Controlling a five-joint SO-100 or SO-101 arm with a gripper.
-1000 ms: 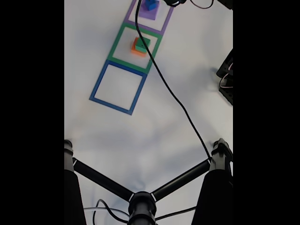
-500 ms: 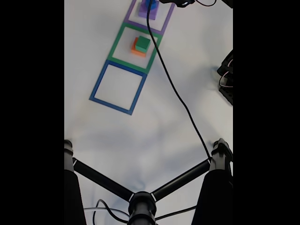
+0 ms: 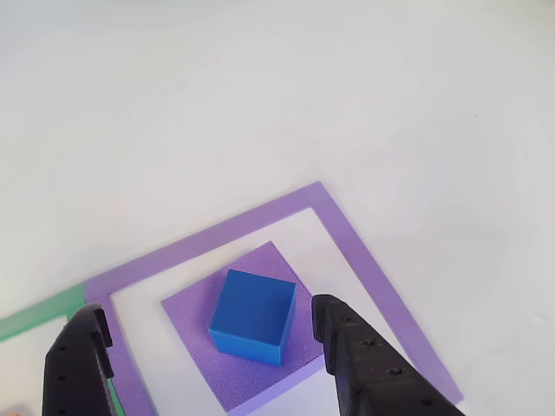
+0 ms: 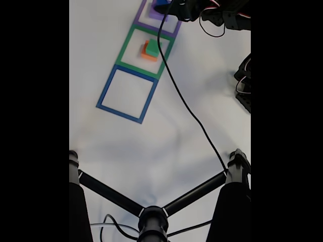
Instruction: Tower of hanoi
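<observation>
Gripper fingers spread wide, straddling the blue cube without touching it, one at its 9 o'clock, one at its 3 o'clock. Blue cube atop purple slab inside the purple tape outline. In the fixed view, green block on orange block inside the green tape outline, at 7 o'clock from the purple slab.
</observation>
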